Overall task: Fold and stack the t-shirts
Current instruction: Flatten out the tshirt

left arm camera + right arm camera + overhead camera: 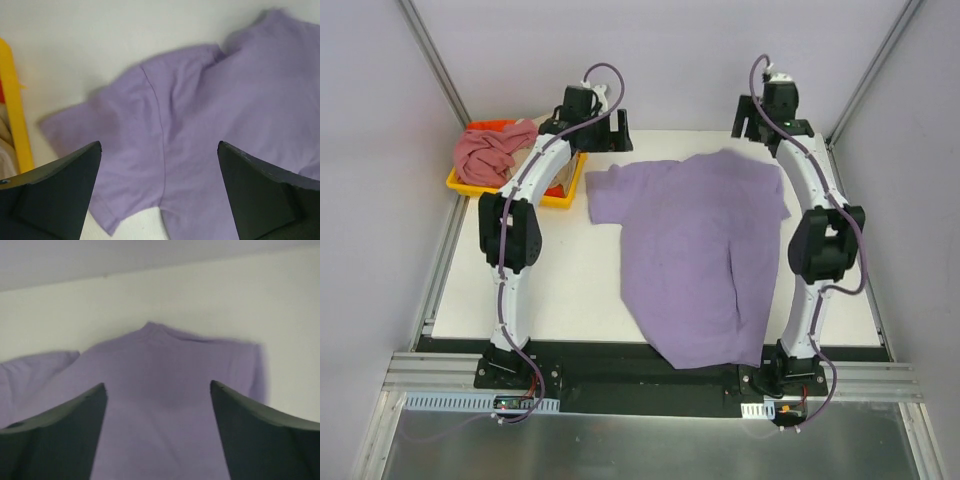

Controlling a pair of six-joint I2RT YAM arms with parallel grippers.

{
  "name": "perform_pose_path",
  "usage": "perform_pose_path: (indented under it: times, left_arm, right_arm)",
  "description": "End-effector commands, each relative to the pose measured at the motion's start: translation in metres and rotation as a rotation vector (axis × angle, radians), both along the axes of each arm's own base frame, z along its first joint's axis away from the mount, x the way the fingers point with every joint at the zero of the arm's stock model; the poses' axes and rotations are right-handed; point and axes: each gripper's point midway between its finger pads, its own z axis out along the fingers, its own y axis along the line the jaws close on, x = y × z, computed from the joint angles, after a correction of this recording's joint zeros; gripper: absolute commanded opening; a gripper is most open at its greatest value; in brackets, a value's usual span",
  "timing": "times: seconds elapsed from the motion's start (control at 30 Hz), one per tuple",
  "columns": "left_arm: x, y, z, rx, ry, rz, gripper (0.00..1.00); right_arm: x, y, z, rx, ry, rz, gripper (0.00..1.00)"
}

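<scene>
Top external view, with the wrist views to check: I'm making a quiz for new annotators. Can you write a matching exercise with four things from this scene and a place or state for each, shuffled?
Column one:
1. lavender t-shirt
2. pink t-shirt
3. yellow tray
4. left pincer

Column two:
A. crumpled in a heap in the tray
B. open, holding nothing
C. spread out across the table
D. at the table's far left, with a shirt in it

Pairs: 1-C, 2-A, 3-D, 4-B
</scene>
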Motion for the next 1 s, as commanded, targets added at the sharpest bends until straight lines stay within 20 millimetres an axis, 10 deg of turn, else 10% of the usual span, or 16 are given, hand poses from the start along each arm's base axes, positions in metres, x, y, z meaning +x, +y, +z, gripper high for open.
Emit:
perform_pose_path:
  times: [0.0, 0.23, 0.6, 0.8, 0.97]
  left_arm:
    - [-0.020, -0.021, 0.061, -0.072, -0.100, -0.092, 0.99]
    - [-0.042, -0.050, 0.022, -0.127, 0.034, -0.174, 0.99]
    - [-0.084, -0.086, -0.082, -0.184, 0.360, -0.233, 0.99]
    - [-0.112, -0.087, -0.133, -0.161, 0.507, -0.222, 0.99]
    - [-0.134, -0.076, -0.166, -0.132, 0.604, -0.178, 0.99]
  right_arm:
    - [-0.005, 0.013, 0.018, 0.036, 0.009, 0.048, 0.96]
    - [-0.105, 0.019, -0.020, 0.133, 0.182, 0.025, 0.96]
    - [-0.329, 0.058, -0.162, 0.269, 0.631, 0.018, 0.96]
    - [-0.350, 0.046, -0.208, 0.300, 0.729, -0.084, 0.96]
    - [-0.321, 0.028, -0.225, 0.275, 0.784, -0.143, 0.96]
